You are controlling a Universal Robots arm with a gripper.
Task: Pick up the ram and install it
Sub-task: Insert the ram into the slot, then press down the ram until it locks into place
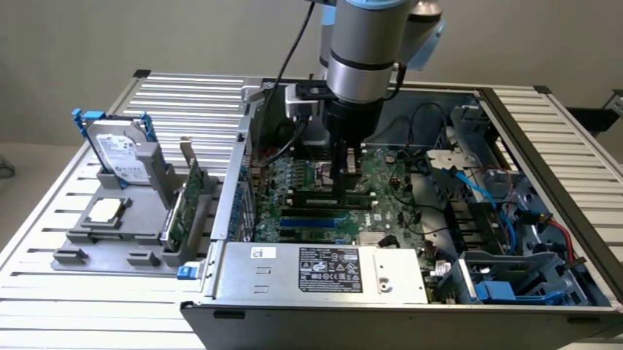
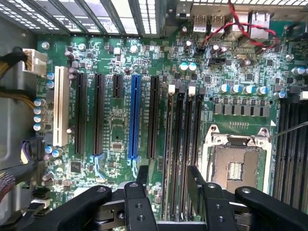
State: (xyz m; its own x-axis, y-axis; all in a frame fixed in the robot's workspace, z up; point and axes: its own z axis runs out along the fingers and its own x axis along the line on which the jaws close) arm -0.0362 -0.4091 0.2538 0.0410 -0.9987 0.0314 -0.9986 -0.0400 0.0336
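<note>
My gripper point(image 1: 343, 186) hangs low inside the open computer case point(image 1: 292, 273), just above the motherboard point(image 1: 389, 211). In the wrist view the gripper point(image 2: 168, 180) is open, its two dark fingers point(image 2: 143, 178) apart with nothing between them. Directly under them run the long black memory slots point(image 2: 183, 144). What looks like the ram point(image 1: 178, 222), a long narrow green board, stands on edge in one of these slots, right under the gripper.
A taller green card point(image 1: 195, 179) with a metal bracket stands in the grey fixture at the exterior view's left. The fixture also carries a hard drive point(image 1: 122, 157). Near the slots lie a blue slot point(image 2: 134, 115), the processor socket point(image 2: 236, 163), the power supply point(image 1: 326, 271) and loose cables point(image 1: 486, 197).
</note>
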